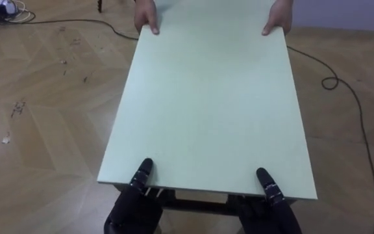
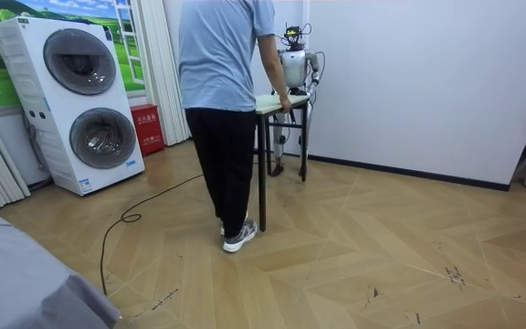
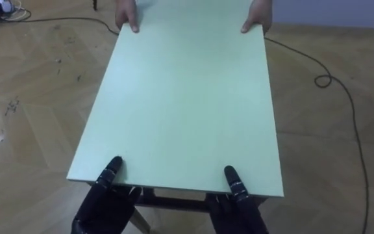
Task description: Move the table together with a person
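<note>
Robot and person hold the table from opposite short ends.

In the eye views the left hand and right hand sit at the near corners, each with a thumb laid on the pale green worktop and its palm below the edge; whether they are closed underneath cannot be told. The person's hands grip the far corners, thumbs on top. A dark cable loops over the parquet floor on the robot's right, near the table's long edge. The room view adds the person standing with their back to the camera, the robot close to a white wall, stacked washing machines on that view's left, and open floor toward the camera.
</note>
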Controlling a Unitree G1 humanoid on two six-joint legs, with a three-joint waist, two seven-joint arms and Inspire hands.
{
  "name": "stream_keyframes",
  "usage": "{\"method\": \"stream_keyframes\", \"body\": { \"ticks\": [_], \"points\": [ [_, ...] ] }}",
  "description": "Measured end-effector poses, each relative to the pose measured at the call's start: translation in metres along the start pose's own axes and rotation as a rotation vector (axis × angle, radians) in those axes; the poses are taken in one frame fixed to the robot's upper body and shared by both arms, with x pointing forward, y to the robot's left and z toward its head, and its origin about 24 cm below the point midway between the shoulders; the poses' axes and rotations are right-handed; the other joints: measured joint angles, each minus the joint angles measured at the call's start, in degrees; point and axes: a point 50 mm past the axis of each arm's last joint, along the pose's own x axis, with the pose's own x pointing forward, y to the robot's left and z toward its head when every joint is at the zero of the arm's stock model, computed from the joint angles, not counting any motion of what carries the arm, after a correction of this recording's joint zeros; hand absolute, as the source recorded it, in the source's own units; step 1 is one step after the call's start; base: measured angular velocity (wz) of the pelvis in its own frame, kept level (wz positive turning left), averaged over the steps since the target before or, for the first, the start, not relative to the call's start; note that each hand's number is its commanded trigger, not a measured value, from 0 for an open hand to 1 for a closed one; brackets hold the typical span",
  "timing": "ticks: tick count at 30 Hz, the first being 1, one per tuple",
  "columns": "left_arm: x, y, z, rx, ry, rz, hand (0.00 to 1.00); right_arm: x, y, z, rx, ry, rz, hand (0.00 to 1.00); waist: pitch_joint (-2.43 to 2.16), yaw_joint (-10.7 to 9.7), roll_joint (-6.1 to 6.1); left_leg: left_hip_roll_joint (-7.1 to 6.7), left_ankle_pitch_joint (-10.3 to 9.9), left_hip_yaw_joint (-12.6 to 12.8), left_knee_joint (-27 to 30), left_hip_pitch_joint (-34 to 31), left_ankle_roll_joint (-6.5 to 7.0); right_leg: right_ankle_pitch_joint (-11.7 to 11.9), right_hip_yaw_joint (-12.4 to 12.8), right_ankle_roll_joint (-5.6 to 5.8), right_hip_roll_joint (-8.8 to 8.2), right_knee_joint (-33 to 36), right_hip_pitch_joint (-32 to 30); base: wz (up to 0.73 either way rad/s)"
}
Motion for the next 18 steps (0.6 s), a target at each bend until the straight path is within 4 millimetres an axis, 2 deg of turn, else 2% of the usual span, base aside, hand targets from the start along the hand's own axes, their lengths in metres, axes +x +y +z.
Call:
{"method": "stream_keyframes", "body": {
  "ticks": [2,6,13,18],
  "points": [
    [-0.0001,-0.0003,0.0013,0.005,-0.006,-0.002,1.0,0.0,0.0002,-0.0013,0.006,0.003,0.001,1.0,0.25,0.0,-0.4,0.05,0.5,0.0,-0.3,-0.2,-0.11,0.8,-0.2,-0.23,0.09,-1.0,0.1,0.0],
    [-0.0009,-0.0005,0.0036,0.021,-0.005,-0.006,1.0,-0.0011,-0.0003,-0.0032,0.021,0.007,-0.002,1.0,0.4,0.0,-0.67,0.32,1.2,-0.4,-0.3,-1.2,-0.26,2.2,-1.5,-0.5,0.11,-2.7,0.2,0.02],
    [-0.0009,-0.0016,0.0058,0.028,-0.02,-0.012,1.0,-0.0012,0.0002,-0.0072,0.035,0.01,-0.002,1.0,0.47,1.0,-0.81,0.45,2.2,-2.0,-0.8,-1.5,-1.12,2.1,-2.4,-0.97,0.34,-2.7,0.3,0.09],
    [-0.0025,-0.0023,0.0079,0.033,-0.033,-0.016,1.0,-0.001,0.0021,-0.0093,0.035,0.012,0.023,1.0,0.41,1.6,-0.91,0.54,3.1,-4.3,-1.2,-2.6,-2.3,1.9,-4.3,-1.73,0.91,-3.3,0.3,0.21]
  ]
}}
